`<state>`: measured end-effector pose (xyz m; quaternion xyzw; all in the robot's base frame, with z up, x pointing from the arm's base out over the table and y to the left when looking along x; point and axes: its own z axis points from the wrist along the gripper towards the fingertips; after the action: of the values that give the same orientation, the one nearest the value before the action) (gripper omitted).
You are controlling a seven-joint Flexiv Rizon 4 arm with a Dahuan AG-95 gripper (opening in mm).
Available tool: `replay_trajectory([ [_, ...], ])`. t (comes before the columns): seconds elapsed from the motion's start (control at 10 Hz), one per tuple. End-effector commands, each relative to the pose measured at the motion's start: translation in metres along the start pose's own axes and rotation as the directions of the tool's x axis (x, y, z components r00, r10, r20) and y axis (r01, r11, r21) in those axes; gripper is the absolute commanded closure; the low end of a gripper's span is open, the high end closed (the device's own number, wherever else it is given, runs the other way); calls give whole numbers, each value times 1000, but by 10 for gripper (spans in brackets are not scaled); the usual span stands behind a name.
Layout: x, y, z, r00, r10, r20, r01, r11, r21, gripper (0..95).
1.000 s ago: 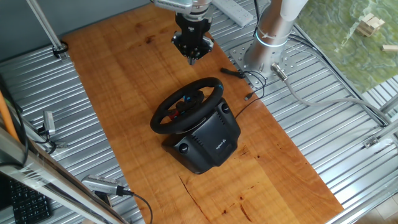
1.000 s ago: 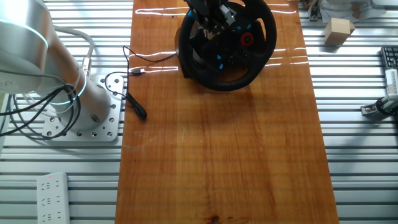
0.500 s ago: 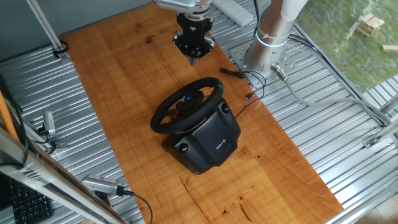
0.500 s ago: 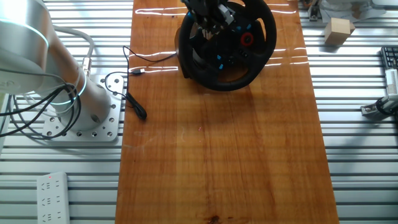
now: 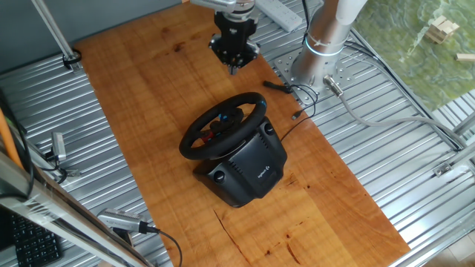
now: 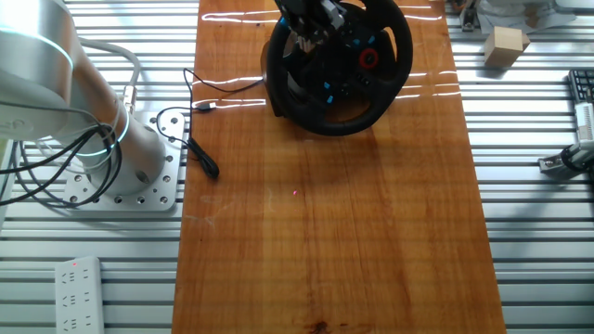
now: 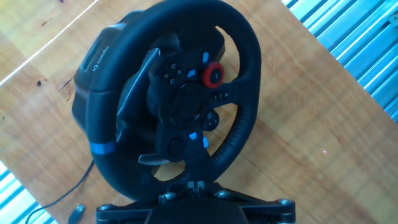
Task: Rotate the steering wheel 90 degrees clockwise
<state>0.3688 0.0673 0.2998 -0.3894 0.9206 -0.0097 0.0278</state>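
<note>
You get even, bright light in both fixed views, with only a small soft shadow under the boxy black base (image 5: 249, 172) on the long orange-brown wooden board (image 5: 156, 96); toward twelve o'clock in the other fixed view, thin white glare streaks run across the board's far end (image 6: 232, 56), and the ribbed silver metal tabletop (image 6: 538, 232) shines pale. Your hand view is softer: the black round thick-rimmed steering wheel (image 7: 239, 99) shows dull highlights on its rim, its hub buttons look slightly smeared, and the blue-tinted ribbed surface at two o'clock (image 7: 354, 43) is blurred.
</note>
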Motion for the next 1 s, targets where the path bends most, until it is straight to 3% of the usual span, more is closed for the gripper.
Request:
replay_trajectory([
  [0.1,-2,12,-4,998,55,4,-55,998,-7,950],
  [0.7,-38,44,-5,995,99,-7,-99,995,6,950],
  [1.0,-40,61,-1,993,118,-1,-118,993,14,950],
])
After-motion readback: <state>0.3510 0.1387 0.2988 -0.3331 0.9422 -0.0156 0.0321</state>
